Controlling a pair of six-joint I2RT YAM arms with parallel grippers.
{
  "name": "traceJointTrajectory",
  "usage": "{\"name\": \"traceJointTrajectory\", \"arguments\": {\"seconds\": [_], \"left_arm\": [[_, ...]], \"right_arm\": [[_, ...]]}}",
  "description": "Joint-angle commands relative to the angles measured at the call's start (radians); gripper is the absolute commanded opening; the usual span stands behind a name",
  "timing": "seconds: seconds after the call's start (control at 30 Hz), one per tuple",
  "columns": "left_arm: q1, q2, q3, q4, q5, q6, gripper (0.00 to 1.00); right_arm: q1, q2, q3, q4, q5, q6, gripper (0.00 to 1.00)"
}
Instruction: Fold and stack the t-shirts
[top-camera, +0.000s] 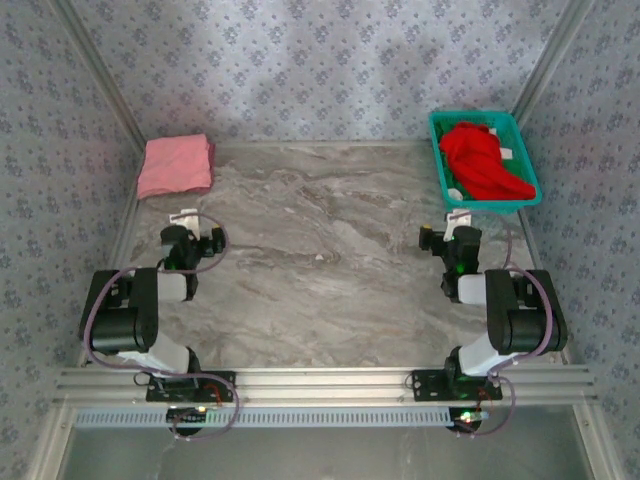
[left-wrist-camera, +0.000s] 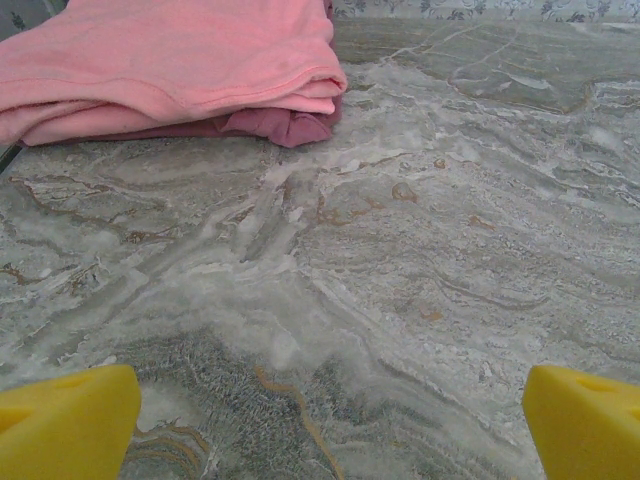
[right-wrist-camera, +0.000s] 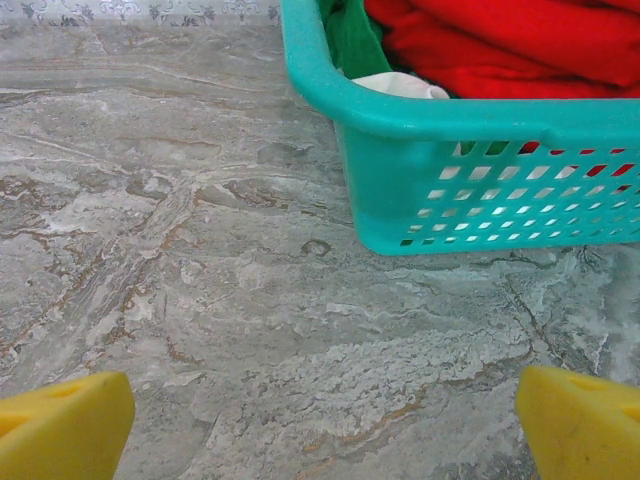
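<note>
A pale pink t-shirt lies folded at the table's far left, seen close up in the left wrist view. A bright red t-shirt is bunched in the teal basket at the far right, with dark green cloth tucked under it against the basket wall. My left gripper hovers open just in front of the pink shirt, its yellow fingertips wide apart over bare table. My right gripper stands open in front of the basket, holding nothing.
The marble table spreads between the two arms. Patterned walls enclose it at the back and both sides. A metal rail runs along the near edge by the arm bases. A white scrap shows inside the basket.
</note>
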Motion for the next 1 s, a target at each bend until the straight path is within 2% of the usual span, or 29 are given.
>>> {"name": "traceJointTrajectory", "arguments": {"seconds": [0.0,0.03,0.07,0.1,0.13,0.17,0.23,0.33,0.43,0.57,0.77,0.97], "left_arm": [[-0.019,-0.041,0.032,-0.052,-0.002,0.016,0.98],[-0.048,-0.11,0.077,-0.192,-0.033,0.043,0.98],[-0.093,-0.191,0.133,-0.333,-0.08,0.061,0.98],[-0.121,-0.257,0.182,-0.427,-0.09,0.052,0.98],[-0.143,-0.334,0.232,-0.508,-0.052,0.031,0.98],[-0.169,-0.392,0.281,-0.566,-0.014,0.01,0.98],[-0.232,-0.436,0.384,-0.649,-0.026,-0.02,0.98],[-0.343,-0.394,0.509,-0.702,-0.057,-0.011,0.98],[-0.427,-0.281,0.606,-0.72,-0.031,-0.007,0.98],[-0.542,-0.091,0.744,-0.753,0.015,0.022,0.98],[-0.681,0.149,0.942,-0.769,0.083,0.032,0.98],[-0.747,0.243,0.993,-0.721,0.108,-0.014,0.98]], "right_arm": [[0.0,-0.003,-0.002,0.033,0.014,0.015,1.0],[0.022,-0.054,0.006,-0.006,0.077,0.002,1.0],[0.068,-0.157,0.055,-0.164,0.174,-0.014,1.0],[0.095,-0.237,0.118,-0.355,0.223,0.049,1.0],[0.098,-0.309,0.179,-0.469,0.208,0.113,1.0],[0.089,-0.361,0.233,-0.553,0.127,0.162,1.0],[0.091,-0.383,0.347,-0.674,0.05,0.2,1.0],[0.115,-0.261,0.612,-0.922,0.057,0.233,0.98],[0.112,-0.092,0.874,-1.129,0.074,0.268,0.95],[0.016,0.141,1.15,-1.302,0.008,0.314,0.91],[-0.09,0.438,1.438,-1.464,0.002,0.349,0.88],[-0.159,0.609,1.604,-1.508,-0.005,0.366,0.89]]}}
